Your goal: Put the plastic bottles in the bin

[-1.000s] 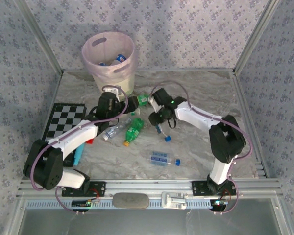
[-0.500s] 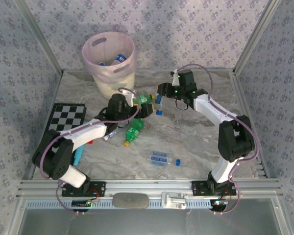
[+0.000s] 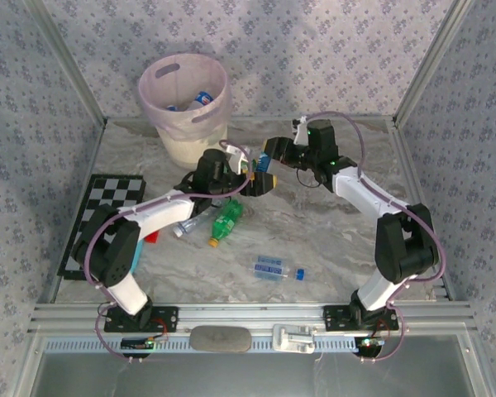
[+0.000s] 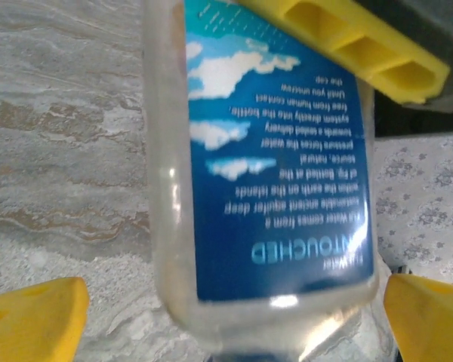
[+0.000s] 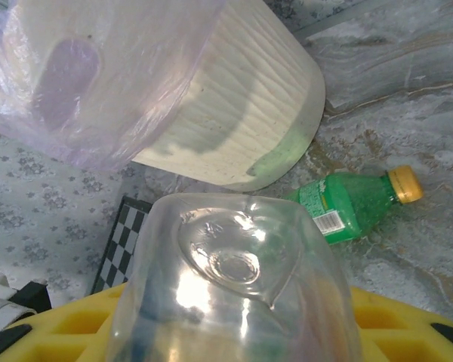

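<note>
My right gripper (image 3: 274, 155) (image 5: 234, 317) is shut on a clear plastic bottle with a blue label (image 3: 267, 165) (image 4: 272, 166), held above the table. The bottle's base (image 5: 234, 256) faces the right wrist camera. My left gripper (image 3: 260, 180) (image 4: 234, 317) is open, and its yellow fingertips (image 4: 38, 317) stand apart on either side of that bottle. The pale pink bin (image 3: 190, 136) (image 5: 234, 113) stands at the back left with bottles inside (image 3: 202, 98). A green bottle (image 5: 355, 200) lies by its base. Another green bottle (image 3: 226, 222), a clear one (image 3: 190, 223) and a blue-labelled one (image 3: 273, 269) lie on the table.
A checkerboard mat (image 3: 107, 198) lies at the left edge, partly under my left arm. A small red block (image 3: 152, 237) sits beside that arm. Metal frame posts and patterned walls close in the table on three sides.
The right gripper has carried the blue-labelled bottle up from the table's middle toward the back. The left arm has reached right until its open fingers flank that bottle.
</note>
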